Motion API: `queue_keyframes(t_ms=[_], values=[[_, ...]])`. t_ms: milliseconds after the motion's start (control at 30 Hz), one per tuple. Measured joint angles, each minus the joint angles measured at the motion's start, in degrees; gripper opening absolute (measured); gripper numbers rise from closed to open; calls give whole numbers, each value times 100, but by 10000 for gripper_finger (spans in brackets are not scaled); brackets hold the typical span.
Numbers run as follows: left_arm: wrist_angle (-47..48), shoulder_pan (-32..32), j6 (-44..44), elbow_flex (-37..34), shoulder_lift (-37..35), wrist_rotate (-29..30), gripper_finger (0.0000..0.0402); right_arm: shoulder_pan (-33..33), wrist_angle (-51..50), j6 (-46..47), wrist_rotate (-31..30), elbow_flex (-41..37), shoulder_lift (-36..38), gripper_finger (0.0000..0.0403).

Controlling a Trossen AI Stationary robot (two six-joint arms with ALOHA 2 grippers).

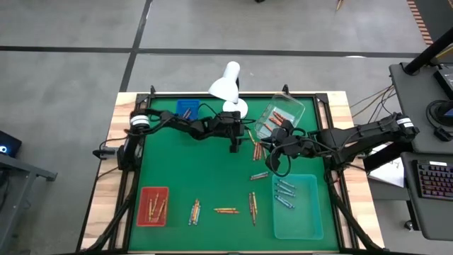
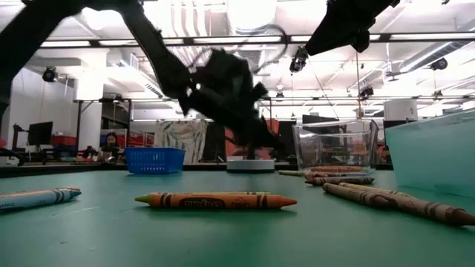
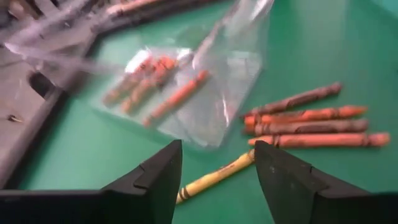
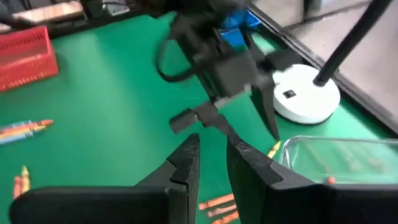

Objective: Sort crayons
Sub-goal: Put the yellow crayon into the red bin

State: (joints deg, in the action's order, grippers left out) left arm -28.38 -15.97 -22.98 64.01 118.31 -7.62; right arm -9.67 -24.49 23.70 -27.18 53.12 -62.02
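Some of the short wax crayons (image 1: 226, 210) lay unsorted near the clear plastic tub (image 1: 284, 115); others seemingly sat in trays. Beside the tub, the left gripper (image 1: 233, 148) stood apart and empty, while the right gripper (image 4: 212, 163) was nearly together, holding nothing.

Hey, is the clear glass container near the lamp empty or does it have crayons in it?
Not empty. The clear container holds a few orange-red crayons, visible through its wall in the left wrist view and from above.

Short paper-wrapped wax crayons (image 3: 309, 118) lie on a matt green felt-like table mat (image 1: 205, 177) — beside a glossy clear plastic tub (image 1: 283, 113), a translucent teal plastic tray (image 1: 304, 216) and pale wooden table edging (image 1: 106, 177).
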Motion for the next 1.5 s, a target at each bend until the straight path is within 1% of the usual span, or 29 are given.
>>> queue_keyframes(t_ms=[133,233,367,433,633,833,967,1100,1300,1500], values=[[35,190,-130,-483,-721,558,161,32,0,367,7,92,0,68],[-212,382,8,-997,-1433,1021,142,33,-12,581,9,179,-63,68],[-612,701,323,-1679,-2396,1645,117,39,-26,630,113,410,-388,68],[-701,832,517,-1978,-2815,1798,108,95,-97,626,230,595,-641,68],[-1008,1219,1131,-2745,-4026,2100,83,325,-855,673,364,1453,-1427,68],[-1232,1573,1325,-3333,-5388,2827,76,610,-2057,676,363,2500,-2321,68],[-1243,1731,1453,-3609,-6207,2875,76,784,-2576,604,361,3072,-2879,68],[-1225,1786,1615,-3901,-6860,2877,76,903,-2937,477,339,3452,-3383,68],[-1223,1786,1670,-4265,-7614,2874,76,964,-3376,605,316,3628,-3887,68],[-1226,1786,1670,-4533,-8070,2872,76,1020,-3526,714,317,3650,-4248,68]])
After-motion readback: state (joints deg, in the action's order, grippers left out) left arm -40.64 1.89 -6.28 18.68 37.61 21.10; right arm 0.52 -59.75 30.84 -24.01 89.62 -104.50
